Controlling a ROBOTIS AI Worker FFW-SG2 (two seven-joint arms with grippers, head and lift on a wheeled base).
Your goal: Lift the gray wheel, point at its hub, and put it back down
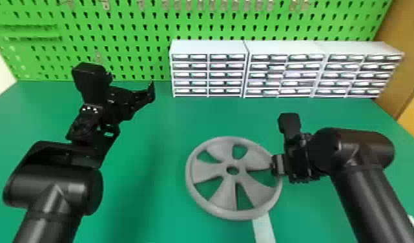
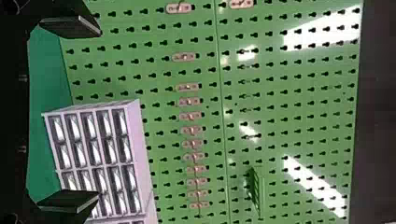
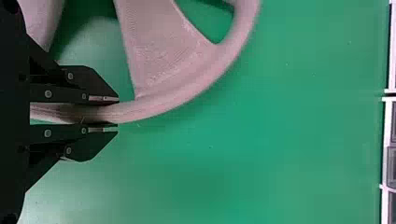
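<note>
So the gray spoked plastic-looking wheel (image 1: 196, 174) is out over the green tabletop (image 1: 144, 206), lying pretty much level, and I honestly can't tell if its underside touches the surface. The right gripper (image 1: 276, 166) has the rim pinched at the wheel's right side, jaws closed down to about the rim's thickness. Its black fingers cover that bit of rim, and in the right wrist view the wheel runs off the edge.

Left gripper (image 1: 144, 96) is up over the table's left part, well apart from the hub (image 1: 232, 170), jaws spread wide with nothing between them. From the head view its second finger is hard to make out.

A pale flat strip (image 1: 264, 227) is partly hidden by the wheel and cut off at the bottom. White drawer units (image 1: 209, 48) sit behind, their contents too blurry to read.
</note>
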